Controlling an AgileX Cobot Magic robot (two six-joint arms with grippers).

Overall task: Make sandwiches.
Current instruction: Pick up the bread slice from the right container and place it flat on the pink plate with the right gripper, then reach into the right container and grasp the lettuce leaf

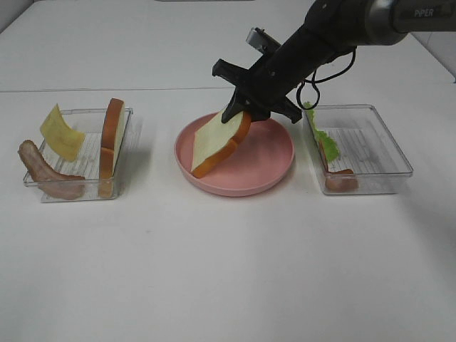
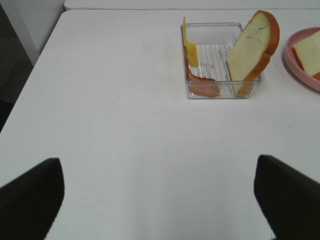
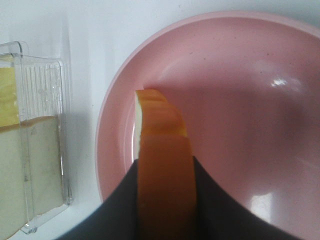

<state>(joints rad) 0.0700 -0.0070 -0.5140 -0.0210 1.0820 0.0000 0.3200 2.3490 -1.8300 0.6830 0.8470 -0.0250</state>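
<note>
My right gripper (image 1: 246,114) is shut on the top edge of a white bread slice (image 1: 214,146) with an orange-brown crust. It holds the slice tilted over the pink plate (image 1: 274,178), with the lower corner down at the plate's left side. In the right wrist view the crust (image 3: 162,145) sits between the dark fingers (image 3: 120,210) above the plate (image 3: 240,85). My left gripper (image 2: 160,205) is open and empty over bare table, well short of the left tray (image 2: 187,75). It is out of the exterior view.
The left clear tray (image 1: 32,182) holds a yellow cheese slice (image 1: 60,132), a bacon strip (image 1: 46,171) and a second bread slice (image 1: 112,135) standing on edge. The right clear tray (image 1: 377,142) holds green lettuce (image 1: 322,137) and bacon (image 1: 340,178).
</note>
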